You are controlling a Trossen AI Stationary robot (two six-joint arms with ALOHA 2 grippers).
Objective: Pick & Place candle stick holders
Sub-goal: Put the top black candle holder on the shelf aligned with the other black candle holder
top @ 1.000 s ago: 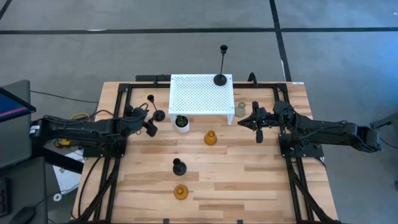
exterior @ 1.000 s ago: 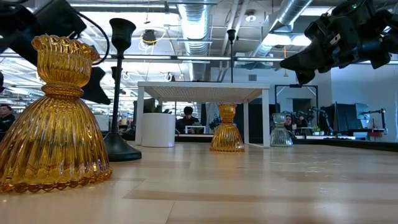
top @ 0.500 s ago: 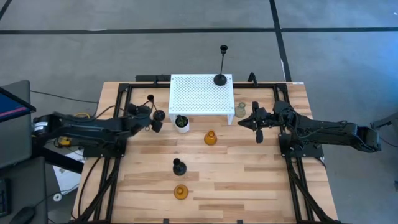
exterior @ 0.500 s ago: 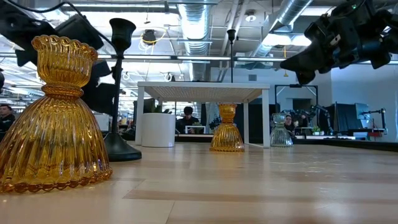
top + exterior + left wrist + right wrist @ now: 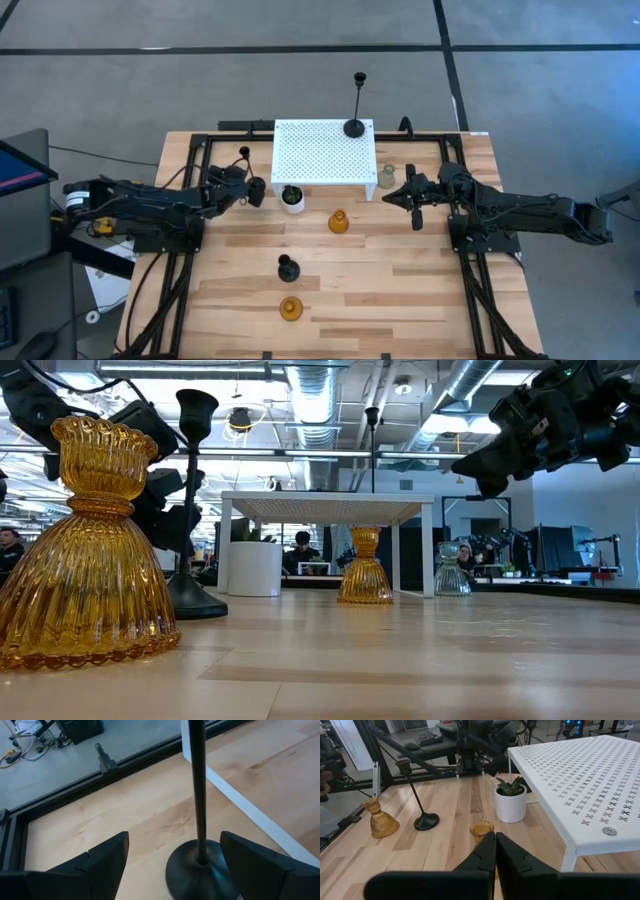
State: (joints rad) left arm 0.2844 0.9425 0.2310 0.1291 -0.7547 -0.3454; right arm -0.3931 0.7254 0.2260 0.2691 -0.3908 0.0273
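tabletop [image 5: 125,820]: black holder [image 5: 200,845] between left gripper [image 5: 175,862] fingers

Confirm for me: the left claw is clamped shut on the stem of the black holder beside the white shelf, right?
Not quite. The left claw is open, its fingers standing apart on either side of the black holder stem without touching it; the left wrist view shows this. The holder does stand beside the white shelf.

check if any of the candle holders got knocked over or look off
Nothing stands out. The tall black holder on the white rack and the amber ones stand upright. The left hand is open around the black holder, also upright.
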